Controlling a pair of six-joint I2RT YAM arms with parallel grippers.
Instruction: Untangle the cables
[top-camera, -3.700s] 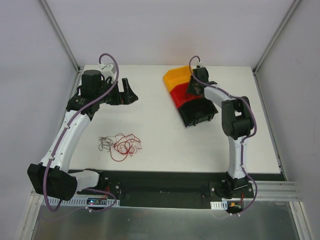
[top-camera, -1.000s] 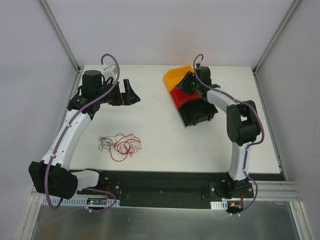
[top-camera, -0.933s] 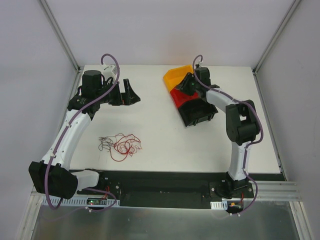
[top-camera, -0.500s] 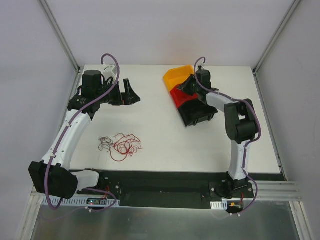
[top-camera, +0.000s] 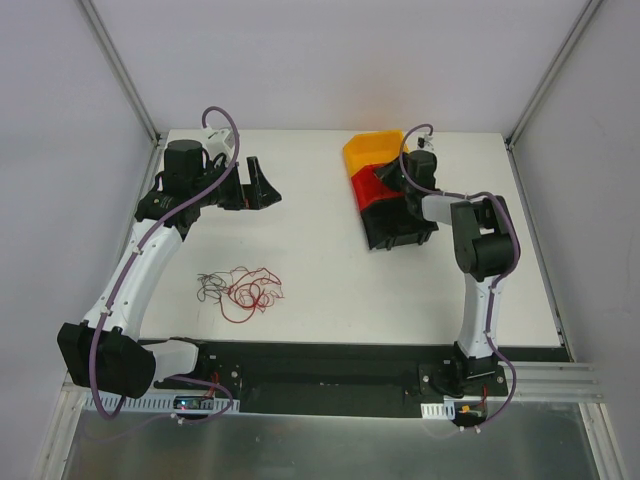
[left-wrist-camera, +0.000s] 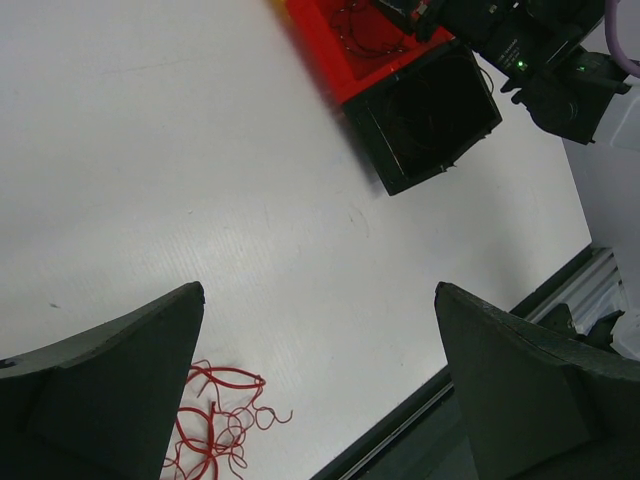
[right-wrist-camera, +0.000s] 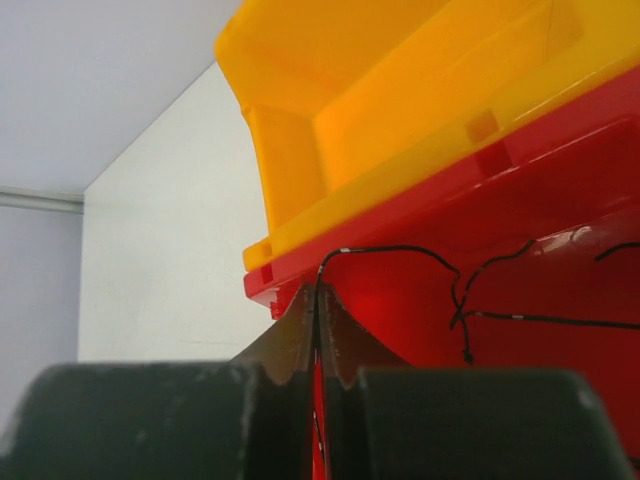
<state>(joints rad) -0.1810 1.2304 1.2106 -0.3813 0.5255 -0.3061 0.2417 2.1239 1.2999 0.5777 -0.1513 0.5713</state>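
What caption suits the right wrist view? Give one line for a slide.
Right gripper shut on a thin dark cable in front of the red bin, yellow bin beyond.

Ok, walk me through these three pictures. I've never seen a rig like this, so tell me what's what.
This is a robot with two arms, a left arm and a right arm, bolted to a white table. One picture looks down from overhead. The other two come from a small camera on each wrist. The left claw is open and empty, above the table. A tangle of thin red and dark cables lies near the front. Further back, three bins sit in a row: a yellow bin, a red bin and a black bin. The right claw is pinched shut on a thin dark wire inside the red bin.
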